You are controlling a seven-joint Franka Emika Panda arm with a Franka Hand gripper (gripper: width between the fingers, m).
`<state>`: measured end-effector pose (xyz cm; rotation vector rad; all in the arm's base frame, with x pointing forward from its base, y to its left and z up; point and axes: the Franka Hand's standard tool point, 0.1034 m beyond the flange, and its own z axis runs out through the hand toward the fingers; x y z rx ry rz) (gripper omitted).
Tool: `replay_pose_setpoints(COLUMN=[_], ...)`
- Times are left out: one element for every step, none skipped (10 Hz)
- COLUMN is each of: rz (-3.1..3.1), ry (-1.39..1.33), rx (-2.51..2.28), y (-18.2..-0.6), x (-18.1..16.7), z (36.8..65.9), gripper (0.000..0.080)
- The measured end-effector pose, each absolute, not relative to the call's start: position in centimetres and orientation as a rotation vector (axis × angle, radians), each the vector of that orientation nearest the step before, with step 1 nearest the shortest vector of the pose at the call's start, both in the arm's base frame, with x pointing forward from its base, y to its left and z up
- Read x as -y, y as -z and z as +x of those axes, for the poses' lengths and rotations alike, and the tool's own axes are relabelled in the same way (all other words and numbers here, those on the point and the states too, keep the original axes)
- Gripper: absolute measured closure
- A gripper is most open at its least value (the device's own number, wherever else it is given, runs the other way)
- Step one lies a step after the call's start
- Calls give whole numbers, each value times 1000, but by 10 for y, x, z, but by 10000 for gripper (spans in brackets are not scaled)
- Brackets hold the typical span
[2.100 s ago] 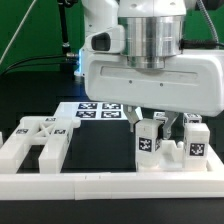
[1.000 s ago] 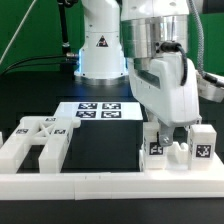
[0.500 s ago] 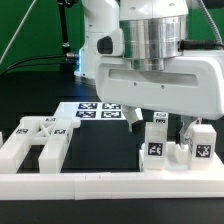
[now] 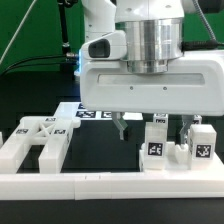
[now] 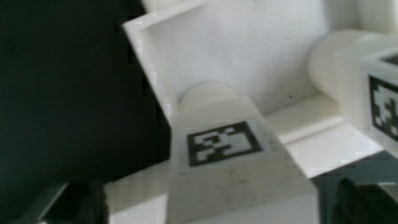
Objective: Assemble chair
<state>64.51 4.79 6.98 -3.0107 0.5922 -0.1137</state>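
- The fingers hang below the wide white hand, spread wide and holding nothing.
- Between the two fingers stands a white chair post with a black-and-white tag on its face. It is upright on white plastic.
- In the wrist view the same post shows its tag, and the dark fingertips sit out at either side of it, apart from the plastic.
- Just outside the finger on the exterior view's right stands a second tagged post. A lower white block lies between the two posts; I cannot tell whether they are joined.
- Well off to the other side of the fingers lies a flat slotted chair piece with tags on top.
- In front of the fingers a long white border rail runs across the worktop.
- Behind the fingers lies the marker board, partly hidden by the hand.
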Motion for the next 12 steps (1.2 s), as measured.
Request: replay_pose_setpoints(rz=[-3003,-2975,-2944,-2920,-2883,-2853,-2721,-2568,-2360,-2173,-1982,-1933], ry=[112,108,103,100,95,92,72,42,17,8,-13,-18], rx=[-621,-734,-841,-912,-1017,-1093,-1357,-1613,-1871,-2050,-2210,-2253], y=[-70,-70,-70,-70,-69,-70,-70,-70,-70,-69,-69,-69], x=[-48,-48,-48,-48,-48,-48,-47,-47,-46,-46,-47,-48], z=[645,645,645,645,645,645,645,645,646,646,645,645], gripper=[265,446,515,515,515,515,515,515,515,514,514,514])
